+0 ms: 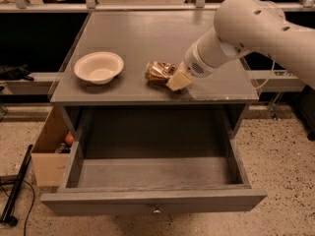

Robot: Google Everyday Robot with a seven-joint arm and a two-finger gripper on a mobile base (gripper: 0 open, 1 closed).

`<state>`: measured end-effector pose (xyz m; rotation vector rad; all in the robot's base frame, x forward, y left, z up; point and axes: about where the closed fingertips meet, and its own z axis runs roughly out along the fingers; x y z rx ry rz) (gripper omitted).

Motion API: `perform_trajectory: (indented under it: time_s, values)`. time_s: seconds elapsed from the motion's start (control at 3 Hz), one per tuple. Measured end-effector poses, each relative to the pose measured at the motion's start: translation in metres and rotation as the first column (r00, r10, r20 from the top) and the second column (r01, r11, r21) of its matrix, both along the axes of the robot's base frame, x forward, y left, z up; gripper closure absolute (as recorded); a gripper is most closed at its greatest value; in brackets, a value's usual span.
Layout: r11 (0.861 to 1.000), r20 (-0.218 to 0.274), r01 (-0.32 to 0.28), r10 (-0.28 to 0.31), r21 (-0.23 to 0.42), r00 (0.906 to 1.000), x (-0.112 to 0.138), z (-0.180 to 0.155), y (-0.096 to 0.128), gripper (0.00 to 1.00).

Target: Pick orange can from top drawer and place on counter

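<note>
The orange can (158,71) lies on its side on the counter (147,31), near the front edge and a little right of the middle. My gripper (177,79) is low over the counter at the can's right end, touching or almost touching it; the white arm reaches in from the upper right. The top drawer (152,200) is pulled fully open below the counter, and its inside shows nothing in it. A small metal knob (156,210) sits on its front panel.
A cream-white bowl (98,67) stands on the counter's left side. A brown cardboard box (48,154) holding a small reddish thing (69,139) stands on the floor left of the cabinet. A black pole (17,191) lies at the bottom left.
</note>
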<state>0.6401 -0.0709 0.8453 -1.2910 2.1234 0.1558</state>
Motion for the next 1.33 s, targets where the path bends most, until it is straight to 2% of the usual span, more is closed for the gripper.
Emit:
perform_trajectory:
  time_s: [0.67,1.0,1.33]
  values:
    - [1.0,0.0,0.0,0.0,0.0,1.0,0.0,0.0,0.0001,0.15]
    - [1.0,0.0,0.0,0.0,0.0,1.0,0.0,0.0,0.0001,0.0]
    - [1.0,0.0,0.0,0.0,0.0,1.0,0.0,0.0,0.0002,0.0]
